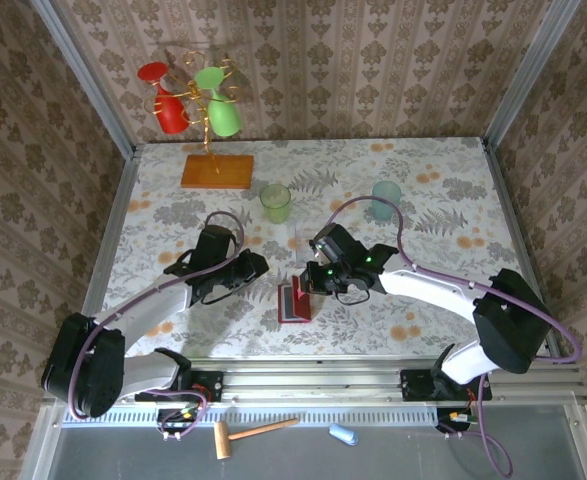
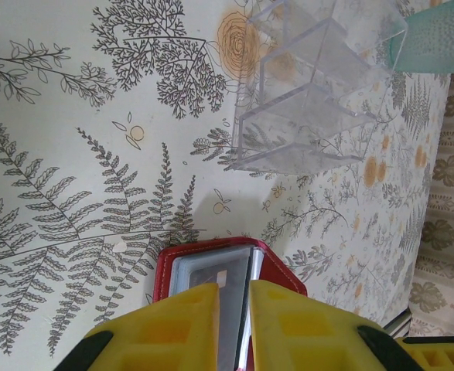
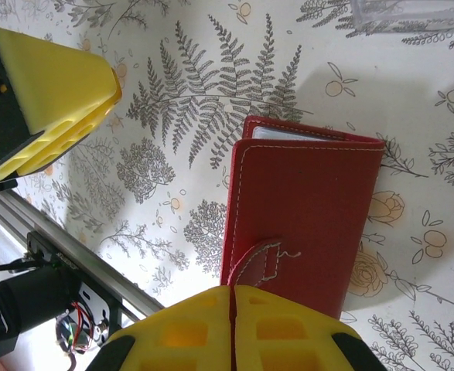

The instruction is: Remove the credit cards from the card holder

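right hand (image 3: 233,290) pinching card holder (image 3: 304,209) at its snap-tab edge on counter (image 3: 172,77); left hand (image 2: 234,287) near, narrowly spread

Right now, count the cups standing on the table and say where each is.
2. The green cup stands just right of the orange wooden base; the teal cup stands further right, about level with it. None appears hidden.
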{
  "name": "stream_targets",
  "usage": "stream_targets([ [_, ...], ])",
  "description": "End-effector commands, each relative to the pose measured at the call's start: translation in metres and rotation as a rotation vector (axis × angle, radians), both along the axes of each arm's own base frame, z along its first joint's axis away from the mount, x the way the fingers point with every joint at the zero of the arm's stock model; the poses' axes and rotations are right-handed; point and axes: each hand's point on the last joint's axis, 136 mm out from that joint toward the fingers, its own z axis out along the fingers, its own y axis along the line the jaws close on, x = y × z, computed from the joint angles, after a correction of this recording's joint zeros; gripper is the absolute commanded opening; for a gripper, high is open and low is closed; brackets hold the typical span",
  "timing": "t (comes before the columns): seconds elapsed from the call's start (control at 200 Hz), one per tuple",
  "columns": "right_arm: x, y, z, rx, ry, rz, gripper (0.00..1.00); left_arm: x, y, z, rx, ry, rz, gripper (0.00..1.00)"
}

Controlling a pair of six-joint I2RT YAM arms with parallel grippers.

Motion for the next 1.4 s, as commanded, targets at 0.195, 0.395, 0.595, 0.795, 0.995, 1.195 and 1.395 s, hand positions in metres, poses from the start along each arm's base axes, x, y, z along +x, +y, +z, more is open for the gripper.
stream_targets([
  [0.195,-0.002,-0.013,0.001,-0.064,0.009,-0.024,0.00,0.005,-0.020,0.005,-0.020,-0.009,-0.039,0.19],
  [0.395,-0.001,-0.044,-0.001,-0.181,-0.027,-0.086,0.00,0.005,-0.040,0.000,-0.026,0.001,-0.085,0.19],
  [0.595,-0.007,-0.070,-0.007,-0.285,-0.041,-0.102,0.00,0.004,-0.061,-0.003,-0.053,-0.001,-0.128,0.19],
  [0.795,-0.010,-0.089,-0.013,-0.336,-0.044,-0.130,0.00,-0.001,-0.083,-0.006,-0.058,0.003,-0.177,0.18],
  [0.995,-0.013,-0.107,-0.027,-0.405,-0.041,-0.145,0.00,-0.006,-0.101,-0.011,-0.057,0.005,-0.219,0.18],
  [1.195,-0.017,-0.118,-0.044,-0.456,-0.015,-0.145,0.00,-0.012,-0.114,-0.009,-0.057,-0.002,-0.255,0.18],
  [1.395,-0.019,-0.111,-0.066,-0.455,0.033,-0.133,0.00,-0.018,-0.123,-0.011,-0.055,0.003,-0.277,0.18],
])
